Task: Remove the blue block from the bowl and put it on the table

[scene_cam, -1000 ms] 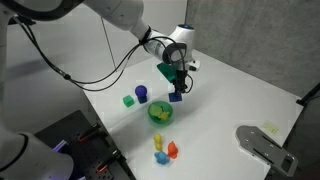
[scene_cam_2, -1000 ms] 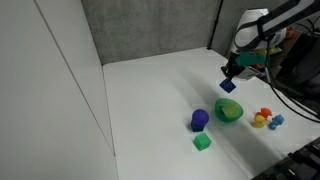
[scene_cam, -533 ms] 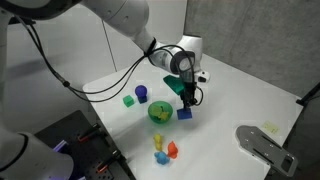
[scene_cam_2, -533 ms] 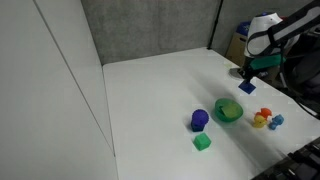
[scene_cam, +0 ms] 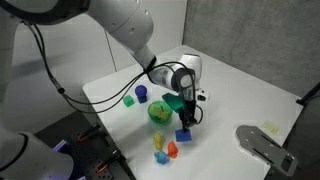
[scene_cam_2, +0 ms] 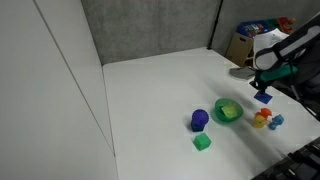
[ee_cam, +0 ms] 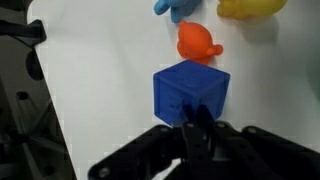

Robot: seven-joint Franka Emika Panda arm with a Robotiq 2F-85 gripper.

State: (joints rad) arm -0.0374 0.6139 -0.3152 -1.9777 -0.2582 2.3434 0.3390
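Note:
My gripper (scene_cam: pixel 186 123) is shut on the blue block (scene_cam: pixel 184 134), a small bright blue cube. It holds the block well above the white table (scene_cam: pixel 240 95), beside the green bowl (scene_cam: pixel 160 112). In an exterior view the block (scene_cam_2: pixel 263 96) hangs to the right of the bowl (scene_cam_2: pixel 229 110). In the wrist view the block (ee_cam: pixel 190 92) fills the middle, with the dark fingers (ee_cam: pixel 196 122) clamped on its lower edge. The block does not touch the table.
Small toys, orange (ee_cam: pixel 197 43), yellow (scene_cam: pixel 160 156) and blue, lie close to the block on the table. A blue-purple ball (scene_cam: pixel 141 93) and a small green cube (scene_cam: pixel 128 100) stand beyond the bowl. A grey device (scene_cam: pixel 262 147) sits at the table's near corner.
My gripper has carried the blue block away from above the bowl, out past the bowl's side and downward toward the table near the small toys.

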